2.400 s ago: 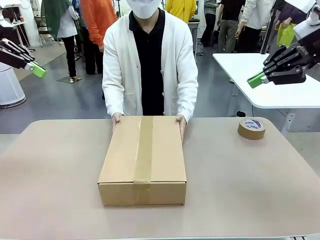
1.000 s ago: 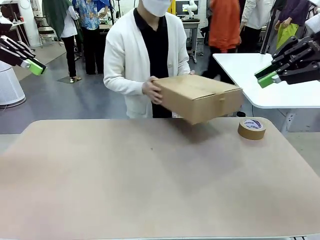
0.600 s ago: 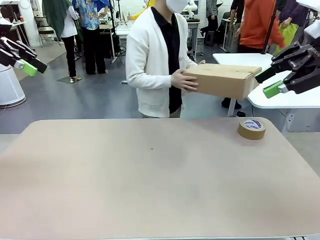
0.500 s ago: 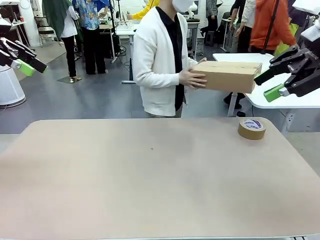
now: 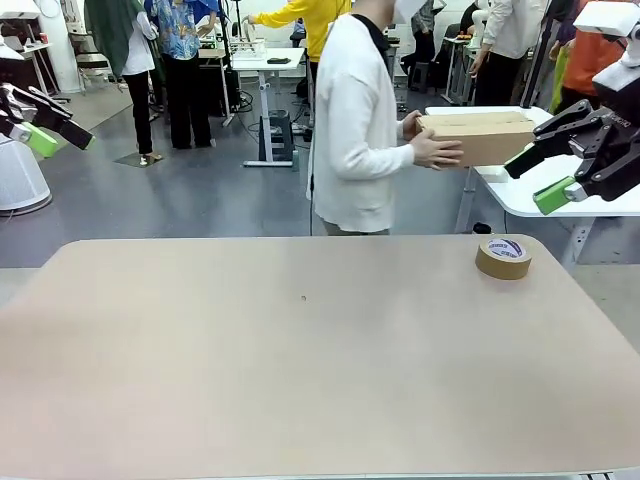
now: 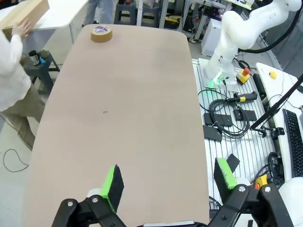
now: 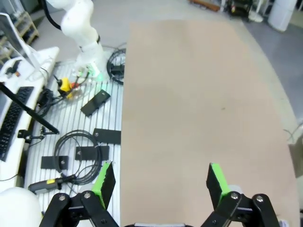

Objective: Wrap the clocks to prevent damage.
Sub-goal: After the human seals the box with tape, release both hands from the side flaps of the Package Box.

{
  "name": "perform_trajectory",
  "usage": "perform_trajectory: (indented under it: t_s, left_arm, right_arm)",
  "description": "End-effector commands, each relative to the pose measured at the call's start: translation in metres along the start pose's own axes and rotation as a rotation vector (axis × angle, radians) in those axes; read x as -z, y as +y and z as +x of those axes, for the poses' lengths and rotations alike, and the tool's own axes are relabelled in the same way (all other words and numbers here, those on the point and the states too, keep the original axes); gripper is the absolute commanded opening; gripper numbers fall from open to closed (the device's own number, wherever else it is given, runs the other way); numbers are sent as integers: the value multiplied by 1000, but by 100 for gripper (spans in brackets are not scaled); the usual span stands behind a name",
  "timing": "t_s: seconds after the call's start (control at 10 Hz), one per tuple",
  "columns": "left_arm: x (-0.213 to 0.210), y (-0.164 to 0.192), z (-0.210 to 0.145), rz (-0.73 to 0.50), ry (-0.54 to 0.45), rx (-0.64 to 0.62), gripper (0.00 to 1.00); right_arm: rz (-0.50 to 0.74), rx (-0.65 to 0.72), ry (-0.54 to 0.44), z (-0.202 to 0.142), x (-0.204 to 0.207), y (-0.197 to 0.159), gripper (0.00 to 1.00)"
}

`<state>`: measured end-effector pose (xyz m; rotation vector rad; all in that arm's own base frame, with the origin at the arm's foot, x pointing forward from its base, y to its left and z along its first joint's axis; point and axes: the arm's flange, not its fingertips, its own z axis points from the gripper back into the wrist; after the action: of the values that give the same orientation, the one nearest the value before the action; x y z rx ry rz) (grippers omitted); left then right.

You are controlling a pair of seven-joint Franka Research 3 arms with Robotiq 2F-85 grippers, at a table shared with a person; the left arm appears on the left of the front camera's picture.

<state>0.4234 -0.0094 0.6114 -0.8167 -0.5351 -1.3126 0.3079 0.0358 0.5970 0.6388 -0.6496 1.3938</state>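
The clocks are out of view. A person (image 5: 360,130) stands at the far side, turned to the right, holding a taped cardboard box (image 5: 480,135) in both hands over a white side table (image 5: 580,200). The box (image 6: 26,14) also shows at the top left corner of the left wrist view. My left gripper (image 5: 58,132) hangs open high at the far left, off the table, with nothing between its fingers (image 6: 168,177). My right gripper (image 5: 535,178) hangs open at the far right, just right of the box, also with nothing in it (image 7: 159,179).
A roll of brown packing tape (image 5: 503,257) lies flat near the far right corner of the tan table (image 5: 300,360), and appears in the left wrist view (image 6: 101,33). Other people and desks stand in the background.
The person lifted the box off the table, turned to the right and carried it to the white side table. My right gripper dropped slightly; the left barely moved.
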Motion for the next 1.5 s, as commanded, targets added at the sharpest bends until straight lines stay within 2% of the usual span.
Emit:
perform_trajectory:
  t_s: [0.0,0.3,0.5,0.7,0.8,0.9,1.0,1.1,1.4]
  left_arm:
    - [0,0,0,-1,0,-3,100]
    - [0,0,0,-1,0,-1,100]
    - [6,5,-31,1,-91,104,100]
    - [5,15,-64,-8,-197,123,100]
    - [10,16,-80,-8,-272,136,100]
    - [12,17,-92,19,-310,124,100]
    - [9,18,-99,56,-332,110,100]
    - [5,17,-101,86,-343,102,100]
    - [-2,14,-102,115,-360,99,100]
  right_arm:
    - [1,-7,-20,-2,1,0,100]
    - [-3,-1,-2,0,-2,0,100]
    - [44,8,-131,-21,-12,-8,100]
    - [103,-18,-217,-39,-15,-18,100]
    - [90,-41,-267,-52,-16,-25,100]
    - [-1,-45,-290,-65,-15,-31,100]
    - [-102,-26,-292,-78,-12,-36,100]
    - [-150,5,-277,-85,-11,-40,100]
    - [-176,23,-289,-91,-13,-42,100]
